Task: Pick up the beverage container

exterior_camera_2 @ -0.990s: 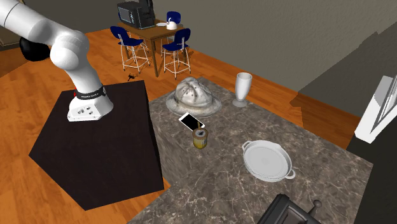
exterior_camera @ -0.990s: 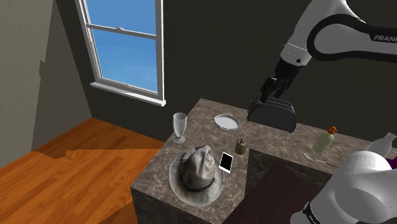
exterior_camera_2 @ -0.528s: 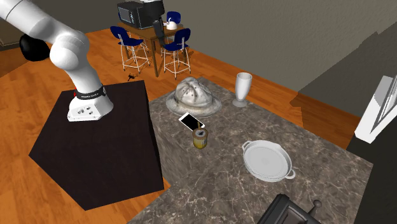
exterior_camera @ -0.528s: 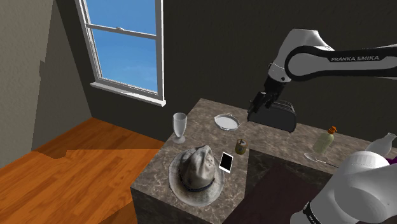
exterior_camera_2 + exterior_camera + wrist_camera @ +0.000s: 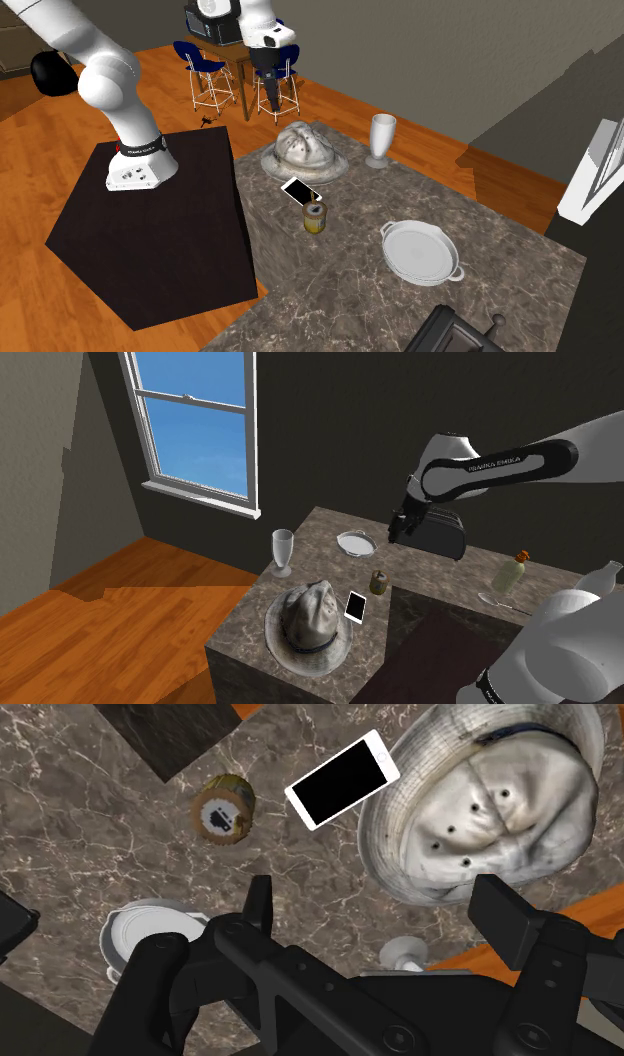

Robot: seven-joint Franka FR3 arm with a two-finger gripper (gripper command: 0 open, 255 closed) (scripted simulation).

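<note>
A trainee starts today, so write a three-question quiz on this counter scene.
1. True or false: the end effector is shut on the can.
2. What lies between the can and the hat? A) a phone B) a book C) a plant
3. Name the tall thing standing upright beside the hat, at the counter's edge.

Key: 1. False; it is open, with its fingers apart and off the can. 2. A. 3. The glass.

A home kitchen: stone table (image 5: 315, 532) with toaster (image 5: 445, 537) and dish (image 5: 352, 542), sash window (image 5: 195, 422), wood floor (image 5: 130, 602), blue stools (image 5: 205, 62).
</note>
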